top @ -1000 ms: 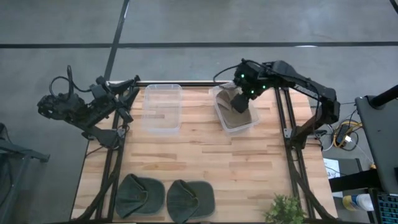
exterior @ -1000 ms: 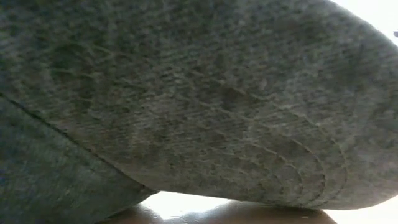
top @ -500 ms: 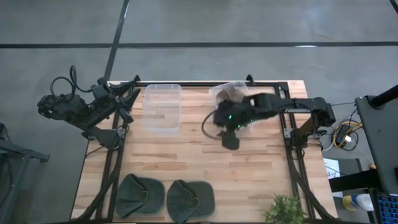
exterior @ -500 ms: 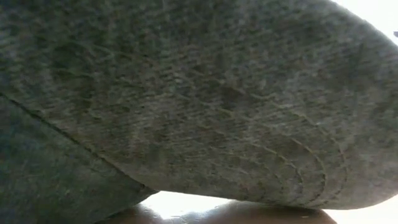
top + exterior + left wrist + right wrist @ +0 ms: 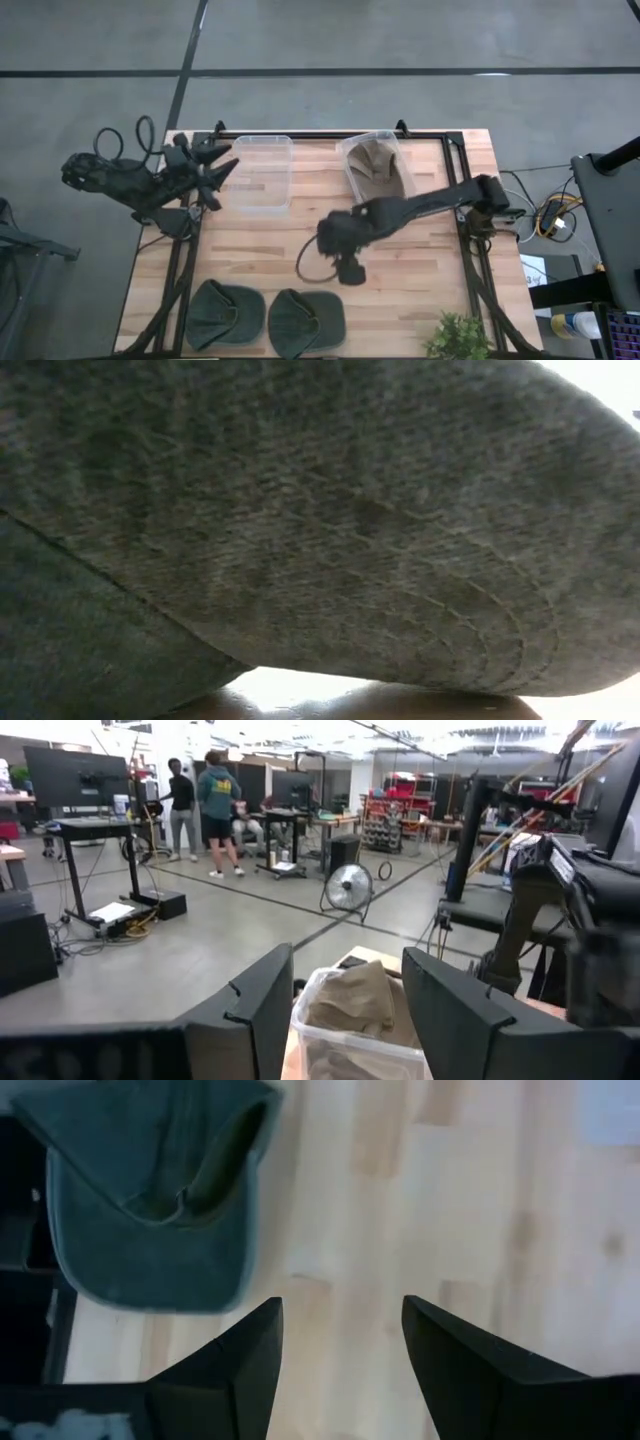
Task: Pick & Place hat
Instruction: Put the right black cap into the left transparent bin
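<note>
Two green hats lie flat on the wooden table near its near left corner, one [image 5: 225, 313] beside the other [image 5: 305, 320]. A tan hat [image 5: 378, 165] sits inside the clear bin [image 5: 352, 180] at the far right. My right gripper [image 5: 347, 268] hangs open over the table's middle, slanting down, with nothing between its fingers; its wrist view shows a green hat [image 5: 150, 1190] ahead of the fingertips [image 5: 340, 1305]. My left gripper [image 5: 222, 168] waits open at the far left corner, pointing level toward the tan hat's bin [image 5: 350, 1030]. Hat cloth [image 5: 320, 530] fills the low view.
An empty clear bin [image 5: 262, 172] stands at the far left of the table beside my left gripper. A small green plant [image 5: 458, 338] stands at the near right corner. Bare wood [image 5: 420, 270] lies between the bins and the green hats.
My right gripper has swung from over the tan hat's bin toward the table's near left, sinking and tipping down, and now hangs over the table's middle short of the green hats. The tan hat stays in its bin. My left wrist has turned a little.
</note>
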You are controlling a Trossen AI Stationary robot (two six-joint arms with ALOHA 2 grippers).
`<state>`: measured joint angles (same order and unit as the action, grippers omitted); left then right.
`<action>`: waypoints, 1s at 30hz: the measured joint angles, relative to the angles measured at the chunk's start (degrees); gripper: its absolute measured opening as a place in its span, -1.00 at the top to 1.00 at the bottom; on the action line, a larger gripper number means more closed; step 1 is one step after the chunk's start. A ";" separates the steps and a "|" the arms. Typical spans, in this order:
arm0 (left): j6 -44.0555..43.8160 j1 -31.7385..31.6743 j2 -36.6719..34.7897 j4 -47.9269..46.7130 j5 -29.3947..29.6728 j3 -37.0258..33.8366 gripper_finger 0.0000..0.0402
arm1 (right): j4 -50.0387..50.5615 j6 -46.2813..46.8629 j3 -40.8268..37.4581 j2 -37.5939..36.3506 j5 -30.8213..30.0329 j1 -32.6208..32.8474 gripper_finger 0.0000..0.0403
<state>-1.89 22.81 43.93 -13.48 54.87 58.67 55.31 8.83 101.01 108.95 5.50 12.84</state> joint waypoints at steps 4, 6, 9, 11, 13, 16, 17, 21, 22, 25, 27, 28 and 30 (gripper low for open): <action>-0.38 0.00 0.32 -0.81 0.00 0.00 0.10 | -2.35 -1.83 0.00 5.11 0.17 2.23 0.01; -0.59 -0.02 0.36 -0.93 0.00 0.00 0.10 | -3.65 -2.73 0.00 7.25 0.15 3.18 0.01; -1.26 0.00 0.74 -1.38 -0.21 -0.04 0.10 | -5.43 -3.42 0.00 9.95 0.19 4.22 0.01; -1.30 0.00 0.93 -1.50 -0.23 -0.09 0.10 | -6.60 -3.47 0.00 11.13 0.67 4.54 0.01; -1.32 0.00 0.90 -1.58 -0.11 -0.09 0.10 | -8.26 -3.46 0.00 12.03 1.49 4.53 0.01; -1.63 -0.02 1.43 -2.00 0.02 -0.09 0.10 | -10.87 -3.04 0.00 12.88 3.66 4.36 0.01; -1.64 -0.02 1.56 -2.03 0.00 -0.09 0.10 | -12.08 -2.70 0.00 13.11 4.56 4.35 0.01; -1.64 0.00 1.96 -2.11 -0.01 -0.63 0.10 | -15.10 -1.98 0.00 14.78 6.88 4.51 0.01; -1.64 0.00 2.09 -2.08 0.03 -0.66 0.10 | -15.17 -1.98 0.00 14.92 7.04 4.57 0.01; -1.67 0.01 2.32 -2.09 0.04 -0.74 0.10 | -16.09 -2.01 -0.61 14.96 7.01 4.54 0.01; -1.73 0.02 2.28 -2.05 0.02 -0.74 0.10 | -16.09 -1.61 -0.68 14.96 7.01 4.52 0.01; -1.74 0.02 2.21 -2.03 0.02 -0.74 0.10 | -16.12 -1.36 -0.68 14.96 7.03 4.54 0.01; -1.75 0.02 1.94 -2.00 0.04 -0.74 0.10 | -16.45 -1.05 -0.74 14.96 7.44 4.68 0.01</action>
<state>-3.64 22.83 45.87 -15.48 54.92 57.93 38.86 7.78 100.27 123.92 12.94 17.52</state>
